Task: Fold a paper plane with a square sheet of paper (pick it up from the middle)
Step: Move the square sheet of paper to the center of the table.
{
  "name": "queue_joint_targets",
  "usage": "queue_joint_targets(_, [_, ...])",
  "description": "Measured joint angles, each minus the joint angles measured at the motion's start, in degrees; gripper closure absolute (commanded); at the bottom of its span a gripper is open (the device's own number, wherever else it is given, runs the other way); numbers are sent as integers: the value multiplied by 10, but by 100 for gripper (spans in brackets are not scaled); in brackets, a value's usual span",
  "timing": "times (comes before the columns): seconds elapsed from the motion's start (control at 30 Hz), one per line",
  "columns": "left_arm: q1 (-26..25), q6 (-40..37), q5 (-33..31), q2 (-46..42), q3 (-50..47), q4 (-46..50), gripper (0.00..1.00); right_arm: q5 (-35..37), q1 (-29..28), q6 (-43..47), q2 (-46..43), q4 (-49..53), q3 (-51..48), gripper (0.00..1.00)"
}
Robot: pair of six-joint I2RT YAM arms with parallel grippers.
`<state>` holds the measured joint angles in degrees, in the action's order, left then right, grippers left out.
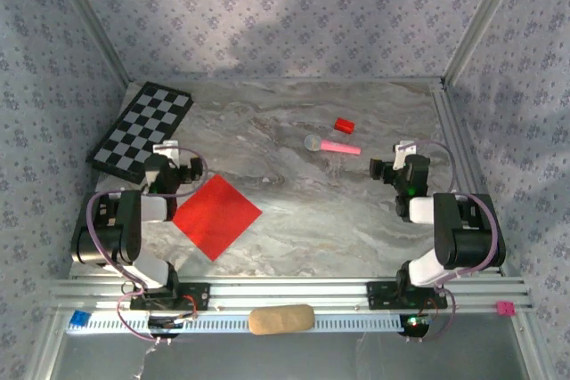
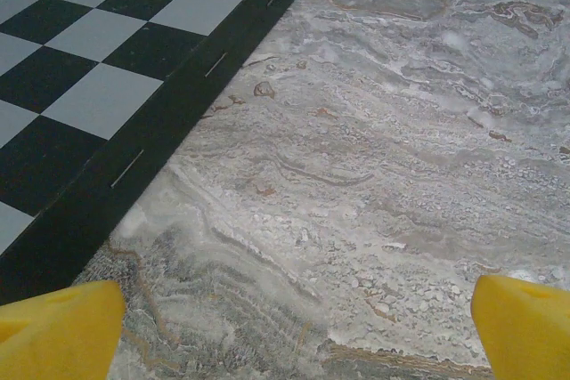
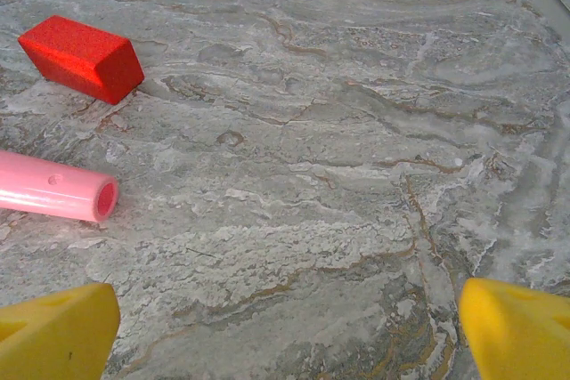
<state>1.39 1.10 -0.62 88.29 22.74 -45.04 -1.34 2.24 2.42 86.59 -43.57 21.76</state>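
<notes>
On the marbled desk (image 1: 356,211) the square sheet of paper (image 1: 216,215) lies flat and unfolded at the near left, left pincer (image 1: 166,153) and right pincer (image 1: 406,153) both spread and empty, so the pickup seems unstarted: next, one must reach its middle.

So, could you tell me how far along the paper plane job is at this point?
Nothing looks done: the square sheet of paper lies flat and unfolded on the table. Nothing is in hand: the left gripper and right gripper are both open and empty, over bare marble. Picking up the sheet and every fold are left to do.
</notes>
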Motion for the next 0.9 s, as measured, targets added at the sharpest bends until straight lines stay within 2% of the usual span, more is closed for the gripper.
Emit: queue_joint_targets(0.9, [0, 0, 0, 0, 0, 0, 0, -10, 3, 0, 0, 0, 0, 0])
